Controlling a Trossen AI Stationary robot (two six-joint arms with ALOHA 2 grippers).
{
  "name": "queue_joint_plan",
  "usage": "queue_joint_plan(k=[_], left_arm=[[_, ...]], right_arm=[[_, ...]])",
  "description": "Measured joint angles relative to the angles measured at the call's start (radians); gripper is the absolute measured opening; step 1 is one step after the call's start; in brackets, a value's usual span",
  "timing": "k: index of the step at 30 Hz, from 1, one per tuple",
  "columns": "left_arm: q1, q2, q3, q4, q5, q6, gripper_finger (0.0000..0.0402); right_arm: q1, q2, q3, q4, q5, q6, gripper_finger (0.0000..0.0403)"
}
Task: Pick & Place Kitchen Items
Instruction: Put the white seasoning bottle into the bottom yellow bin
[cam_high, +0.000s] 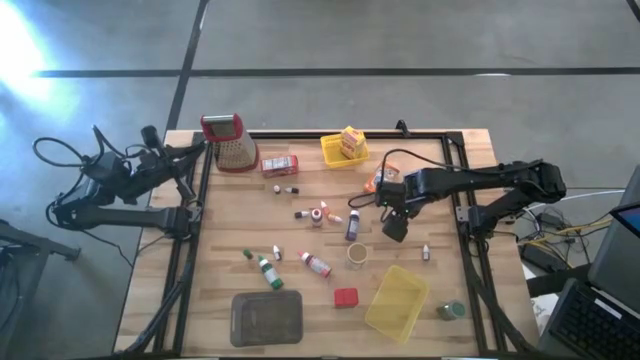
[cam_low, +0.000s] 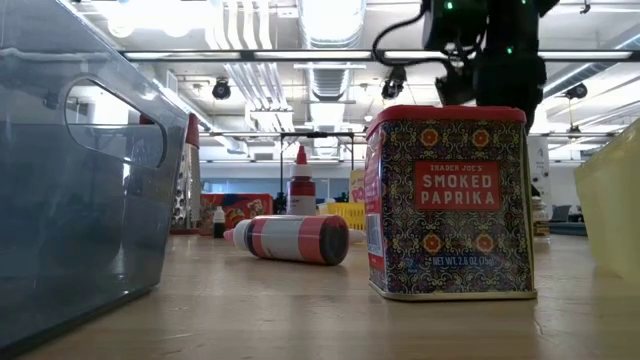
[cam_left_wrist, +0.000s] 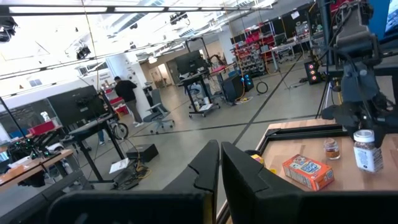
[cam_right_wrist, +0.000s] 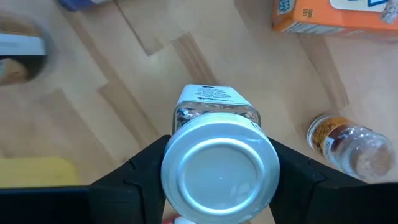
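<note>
— Holding a silver-lidded jar (cam_right_wrist: 217, 155) above the bench (cam_high: 310, 200), the right pincer (cam_right_wrist: 217, 163) is clamped on it. Risk?
— The jar could slip and drop. The left pincer (cam_left_wrist: 220, 163) waits closed, off-bench.

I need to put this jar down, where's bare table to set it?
Bare wood lies between the metal grater and the grey tray along the left side. The middle is crowded with small bottles. The right gripper holds the jar.
</note>
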Motion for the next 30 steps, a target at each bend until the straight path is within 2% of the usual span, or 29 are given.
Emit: queue_joint_plan(k=[8, 17, 22, 30], left_arm=[[0.000, 0.000, 0.000, 0.000, 0.000, 0.000, 0.0023], [0.000, 0.000, 0.000, 0.000, 0.000, 0.000, 0.0023], [0.001, 0.000, 0.000, 0.000, 0.000, 0.000, 0.0023], [0.001, 0.000, 0.000, 0.000, 0.000, 0.000, 0.0023]], right_arm=[[0.075, -0.012, 0.186, -0.140, -0.029, 0.015, 0.0212], [0.278, -0.013, 0.378, -0.181, -0.071, 0.131, 0.0200], [0.410, -0.013, 0.413, -0.182, -0.069, 0.237, 0.0214], [0.564, -0.007, 0.391, -0.181, -0.009, 0.424, 0.0200]])
